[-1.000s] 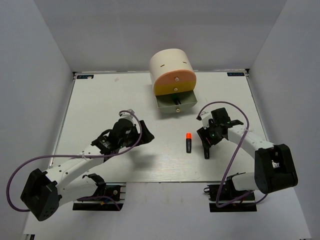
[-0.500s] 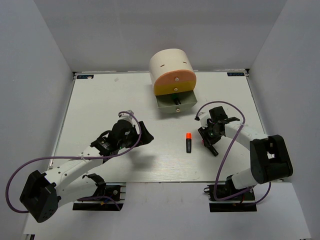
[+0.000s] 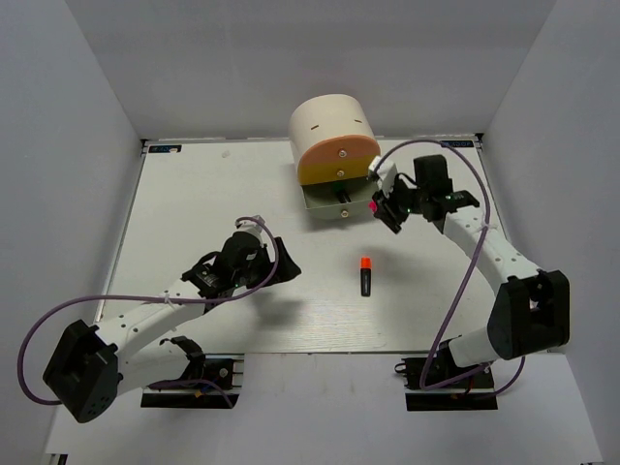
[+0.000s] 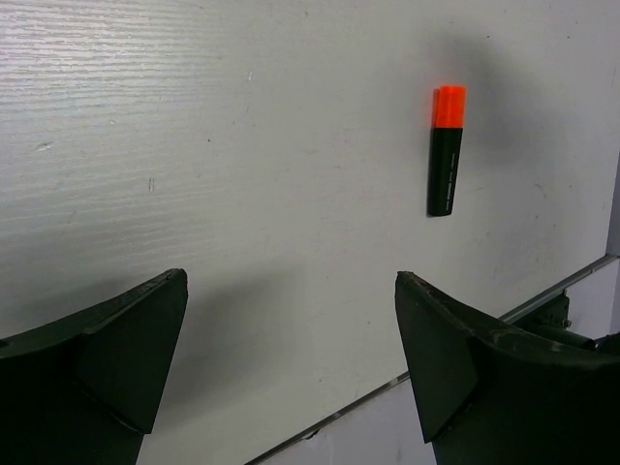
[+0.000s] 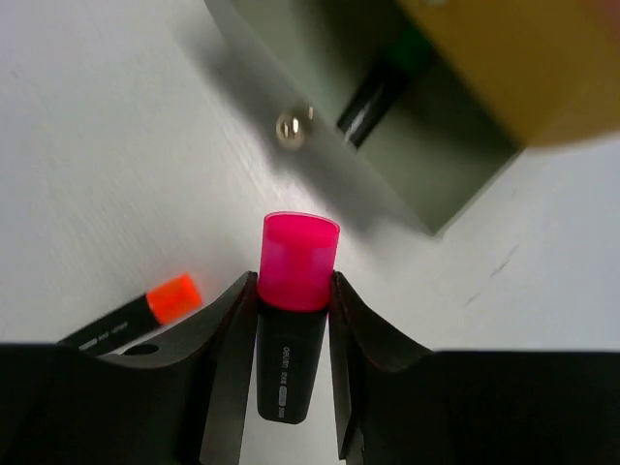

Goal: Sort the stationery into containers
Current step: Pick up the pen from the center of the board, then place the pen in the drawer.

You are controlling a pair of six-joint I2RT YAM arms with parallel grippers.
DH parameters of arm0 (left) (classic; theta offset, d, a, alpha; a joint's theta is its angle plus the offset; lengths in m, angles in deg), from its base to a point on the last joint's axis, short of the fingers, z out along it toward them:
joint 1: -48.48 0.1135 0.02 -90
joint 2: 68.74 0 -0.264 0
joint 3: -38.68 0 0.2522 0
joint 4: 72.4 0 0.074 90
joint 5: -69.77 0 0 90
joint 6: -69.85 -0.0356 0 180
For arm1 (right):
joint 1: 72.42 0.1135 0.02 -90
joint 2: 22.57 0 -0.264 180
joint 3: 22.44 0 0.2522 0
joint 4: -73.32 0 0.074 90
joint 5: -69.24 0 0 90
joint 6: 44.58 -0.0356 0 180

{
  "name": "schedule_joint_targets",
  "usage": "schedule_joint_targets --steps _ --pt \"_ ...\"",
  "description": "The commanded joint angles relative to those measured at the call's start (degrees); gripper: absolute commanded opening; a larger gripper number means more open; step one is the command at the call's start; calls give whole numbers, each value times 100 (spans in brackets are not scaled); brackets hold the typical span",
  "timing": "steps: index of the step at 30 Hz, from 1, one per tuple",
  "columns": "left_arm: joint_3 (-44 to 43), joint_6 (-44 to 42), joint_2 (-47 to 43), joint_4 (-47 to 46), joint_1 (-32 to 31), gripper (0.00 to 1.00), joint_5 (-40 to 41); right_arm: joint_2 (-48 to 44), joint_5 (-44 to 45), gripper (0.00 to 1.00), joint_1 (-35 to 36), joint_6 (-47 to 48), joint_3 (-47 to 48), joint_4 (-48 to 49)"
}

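At the lower left of the top view my left claw (image 3: 283,265) hung with its fingers spread wide apart, holding nothing, low over the table (image 3: 194,194). The orange marker (image 3: 366,276) lay flat at the middle of the frame, cap pointing away from me, well apart from both claws. Above it, at the upper middle, the grey drawer (image 3: 315,205) of the desk unit (image 3: 329,126) stood pulled out, with a green-capped marker (image 5: 387,82) already lying inside. Just right of the drawer my right claw (image 3: 381,209) was clamped on the pink marker (image 5: 295,291), gripping the black barrel with the cap sticking out ahead.

To do this step well, I judged I should carry the marker past the knob (image 5: 288,129) and over the drawer's front wall, line it up with the marker inside, and let go only when it sat low in the opening.

A second before, my right claw had been down by the table at the right of the orange marker, with its fingers wider; the left claw and the orange marker had hardly moved.
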Motion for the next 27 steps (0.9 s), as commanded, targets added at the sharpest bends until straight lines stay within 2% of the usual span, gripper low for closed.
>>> schedule_joint_targets --steps 1,7,14,16,18,21,27 --pt "39 -40 -28 -159 -29 97 -120 323 -1234 7 17 590 802 619" --pt "39 12 -29 -212 -29 97 -120 1291 -2264 8 60 1618 1999 436" --pt "-198 12 402 -369 -81 96 -392 2109 -2696 8 183 2636 2379 550" --pt "-269 12 516 -370 -81 96 -445 2224 -2670 14 218 2997 2309 584" --pt "-453 12 709 -422 -81 95 -445 2242 -2583 28 201 3060 2133 759" --pt "-716 -40 1025 -484 -195 95 -551 2233 -2521 41 201 3139 2054 778" --pt "-1507 -242 1781 -546 -389 94 -709 1690 -2538 46 148 2991 1589 883"
